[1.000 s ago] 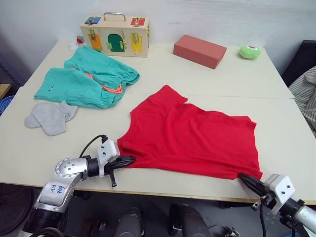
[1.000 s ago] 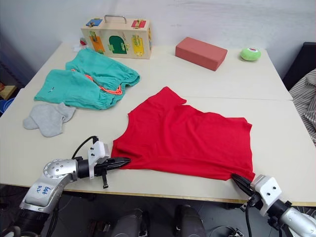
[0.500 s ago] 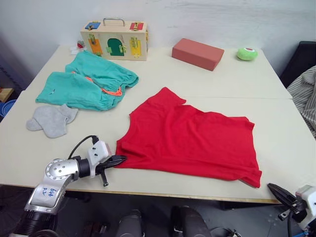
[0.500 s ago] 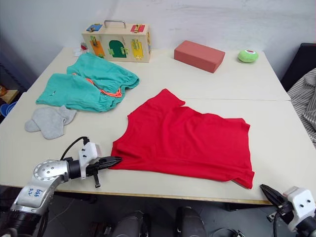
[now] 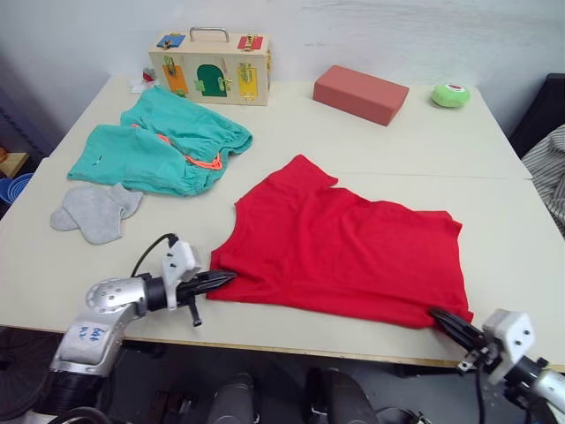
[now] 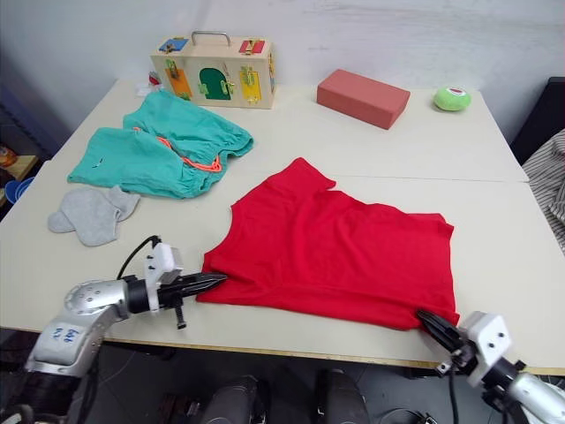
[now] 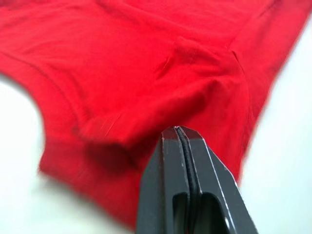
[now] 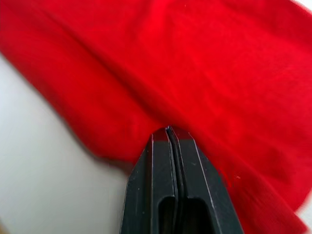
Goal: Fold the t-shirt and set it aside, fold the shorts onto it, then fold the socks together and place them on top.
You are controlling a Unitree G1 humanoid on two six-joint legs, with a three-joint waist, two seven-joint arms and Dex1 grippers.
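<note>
Cream table point(image 5: 371, 150), two joined tops, bearing all items; red t-shirt point(image 5: 344, 247) spread flat across the near centre, one sleeve pointing toward the far side, hem toward the robot's right; teal shorts point(image 5: 159, 146) bunched at the far left, orange drawstring point(image 5: 201, 161) showing at the gathered waist, well apart from the t-shirt; wooden latch box point(image 5: 210, 66) with a metal handle standing at the far edge, just behind the shorts; salmon block point(image 5: 360, 93) at the far edge right of the box; grey socks point(image 5: 93, 212) lying overlapped near the left edge, just in front of the shorts; green ball point(image 5: 450, 94) at the far right corner; striped fabric point(image 5: 552, 172) beyond the table's right edge.

Left gripper point(image 5: 225, 279) low over the near left of the table, fingers pressed together, tips at the t-shirt's near left corner; in the left wrist view the closed tips point(image 7: 178, 134) meet the cloth edge, and a small ridge of fabric is raised just ahead of them; whether cloth is caught between them cannot be told.

Right gripper point(image 6: 426, 320) at the near table edge, fingers together, tips touching the t-shirt's near right corner; in the right wrist view the joined tips point(image 8: 168, 132) lie against the red hem; a hold on the cloth cannot be confirmed.
</note>
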